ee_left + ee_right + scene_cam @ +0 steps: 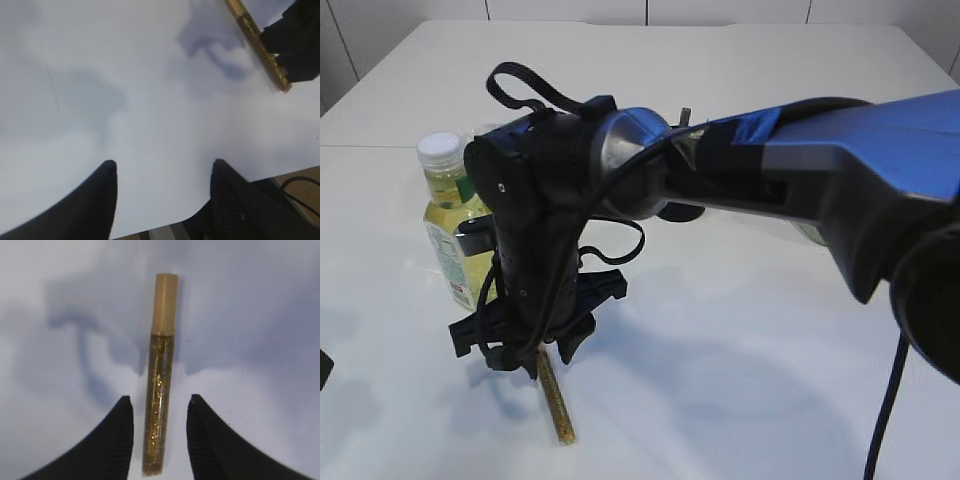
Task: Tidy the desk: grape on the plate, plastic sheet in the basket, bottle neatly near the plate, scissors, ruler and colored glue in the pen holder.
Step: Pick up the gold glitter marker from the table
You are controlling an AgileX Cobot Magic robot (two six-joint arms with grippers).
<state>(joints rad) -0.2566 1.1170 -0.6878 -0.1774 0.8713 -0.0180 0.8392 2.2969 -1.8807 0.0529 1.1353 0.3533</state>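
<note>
Right gripper (160, 412), jaws apart, straddles a slim gold glitter glue tube (161, 375): light, stiff, probably slick; grasp mid-barrel. Left gripper (162, 172) open, empty.

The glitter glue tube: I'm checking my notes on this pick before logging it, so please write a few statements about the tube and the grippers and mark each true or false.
1. The gold glitter glue tube lies flat on the white table. True.
2. The right gripper has lifted the tube off the table. False: the tube rests on the table between its open fingers, with a gap on each side.
3. The left gripper holds the tube. False: it is open and empty, with the tube off to one side.
4. A bottle of yellow liquid with a white cap stands upright behind the right gripper. True.
</note>
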